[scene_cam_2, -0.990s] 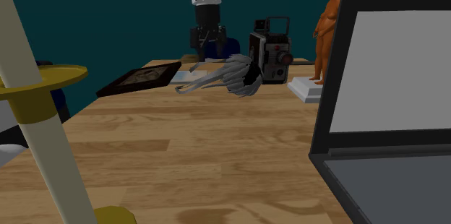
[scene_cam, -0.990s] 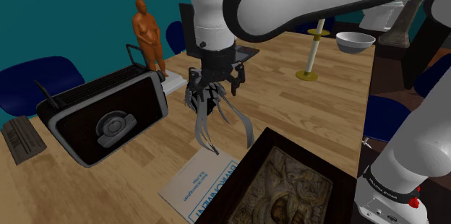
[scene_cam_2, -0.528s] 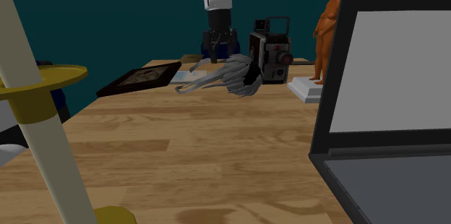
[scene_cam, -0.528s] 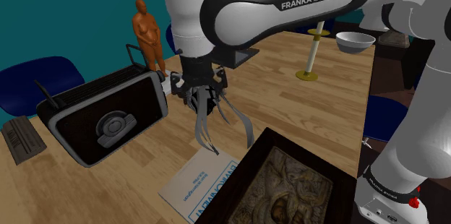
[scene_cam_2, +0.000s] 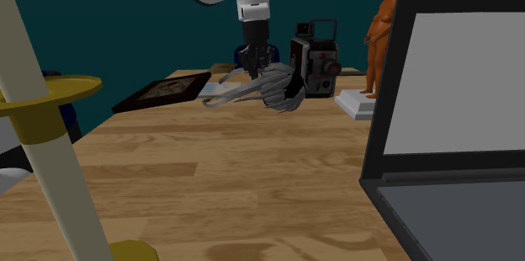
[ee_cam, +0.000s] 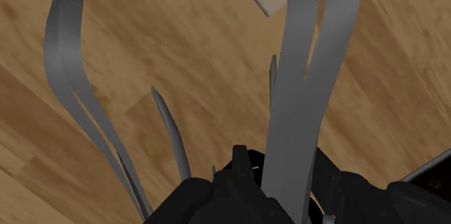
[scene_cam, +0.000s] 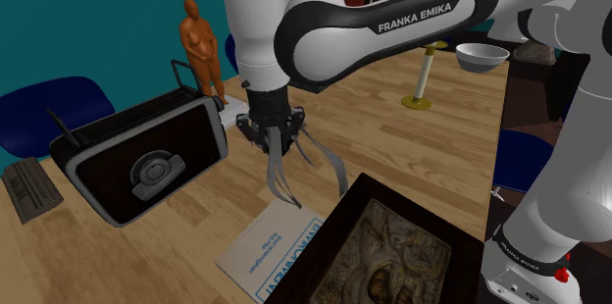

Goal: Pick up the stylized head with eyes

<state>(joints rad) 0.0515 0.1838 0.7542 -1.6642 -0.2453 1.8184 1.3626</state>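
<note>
The stylized head point(scene_cam_2: 282, 91) is a dark lump with long grey curling strands point(scene_cam: 284, 170), lying on the wooden table point(scene_cam: 392, 145). My black gripper point(scene_cam: 274, 135) points straight down onto its top. In the wrist view the gripper point(ee_cam: 289, 186) has its fingers point(ee_cam: 238, 175) clasped on one broad grey strand point(ee_cam: 296, 78), with other strands curving away over the wood. In the second exterior view the gripper point(scene_cam_2: 257, 64) stands just behind the head's upper edge. The eyes are hidden from me.
A black box camera point(scene_cam: 147, 160) lies close to the shoulder view's left of the head, an orange figurine point(scene_cam: 199, 47) behind it. A framed relief point(scene_cam: 392, 248) and a white booklet point(scene_cam: 270, 248) lie nearer the stand. A yellow-based post point(scene_cam: 424, 72), bowl point(scene_cam: 481, 55) and laptop point(scene_cam_2: 446, 133) stand farther off.
The arm has swung toward the shoulder view's left and come down onto the head. The fingers, apart before, have shut on a strand. The head has barely shifted.
</note>
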